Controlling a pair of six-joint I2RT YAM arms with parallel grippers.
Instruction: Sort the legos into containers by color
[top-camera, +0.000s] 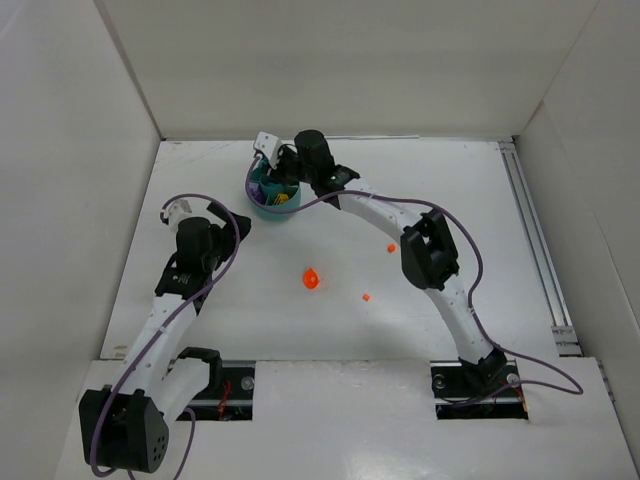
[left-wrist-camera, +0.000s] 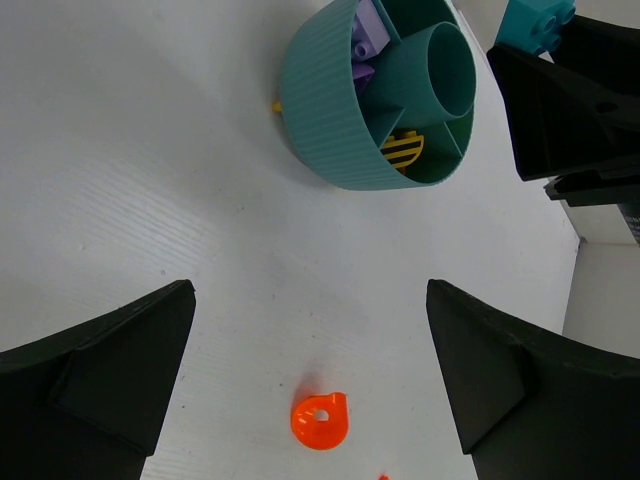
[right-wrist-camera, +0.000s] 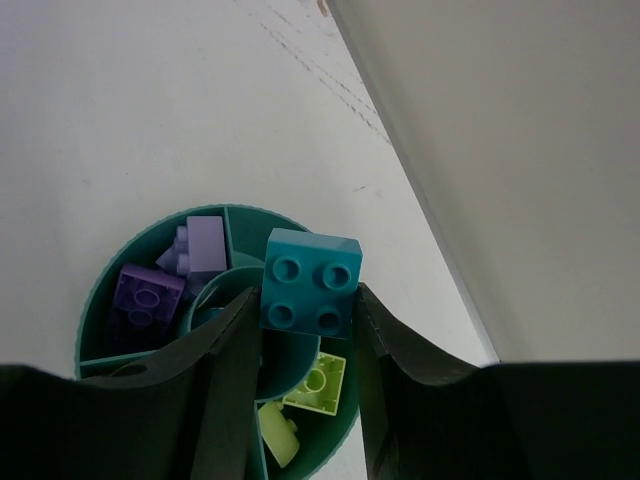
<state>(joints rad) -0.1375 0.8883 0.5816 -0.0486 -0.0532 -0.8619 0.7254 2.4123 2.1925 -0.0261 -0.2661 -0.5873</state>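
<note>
Right wrist: right gripper (right-wrist-camera: 305, 312) clamps teal brick (right-wrist-camera: 311, 281); left gripper (left-wrist-camera: 308, 300) spread wide.

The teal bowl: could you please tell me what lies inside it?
Inside the bowl show purple bricks, lime green pieces and a yellow striped piece. The right gripper and its teal brick cover the central cup floor and nearer sections.

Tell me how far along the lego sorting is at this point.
Done: purple bricks, lime bricks and a yellow piece lie in separate wedges of the bowl. In hand: the right gripper is shut on a teal brick over the bowl. Left: three orange pieces lie on the table; the left gripper hangs open near the largest.
</note>
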